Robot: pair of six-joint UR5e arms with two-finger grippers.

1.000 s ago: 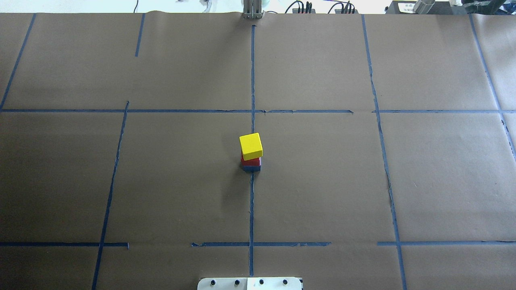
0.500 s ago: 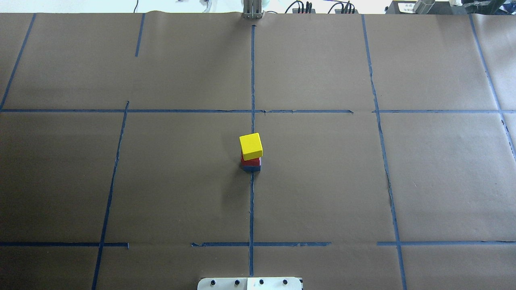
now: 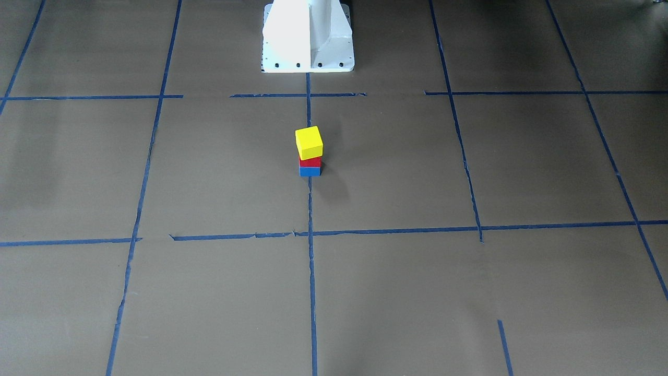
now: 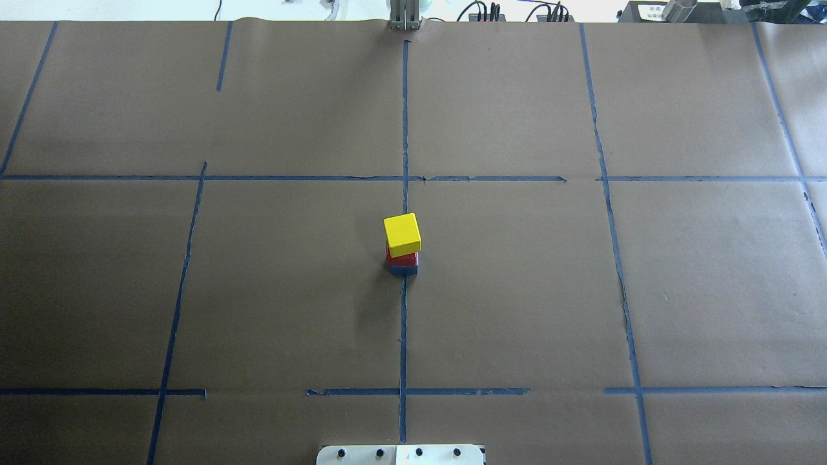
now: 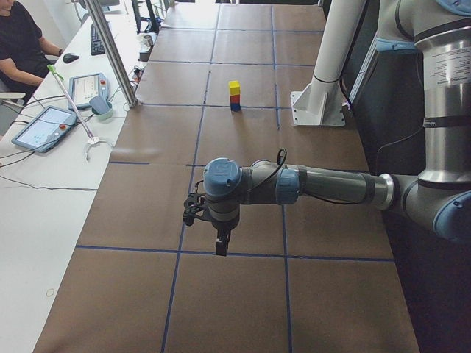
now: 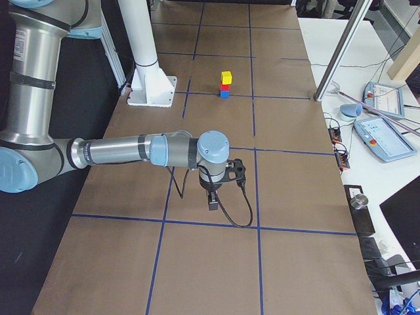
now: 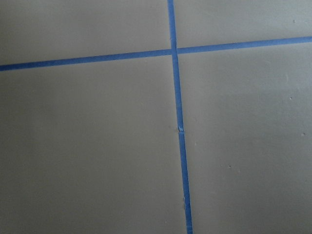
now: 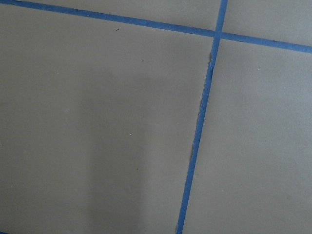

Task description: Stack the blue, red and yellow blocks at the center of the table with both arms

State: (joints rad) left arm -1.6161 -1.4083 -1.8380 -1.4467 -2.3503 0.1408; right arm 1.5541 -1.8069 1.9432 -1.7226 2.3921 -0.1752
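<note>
A yellow block [image 4: 402, 232] sits on a red block [image 4: 402, 259], which sits on a blue block [image 4: 403, 270], at the table's centre on the middle tape line. The stack also shows in the front view, with the yellow block [image 3: 308, 142] turned a little askew on top. My left gripper [image 5: 221, 248] hangs over the table far from the stack, seen only in the exterior left view; I cannot tell its state. My right gripper [image 6: 213, 203] is likewise far off, seen only in the exterior right view; I cannot tell its state. Both wrist views show only bare paper and tape.
Blue tape lines grid the brown paper table. The white robot base [image 3: 308, 42] stands behind the stack. A metal post [image 5: 110, 51] and tablets [image 5: 40, 125] sit on the side desk, where a person [image 5: 18, 37] is seated.
</note>
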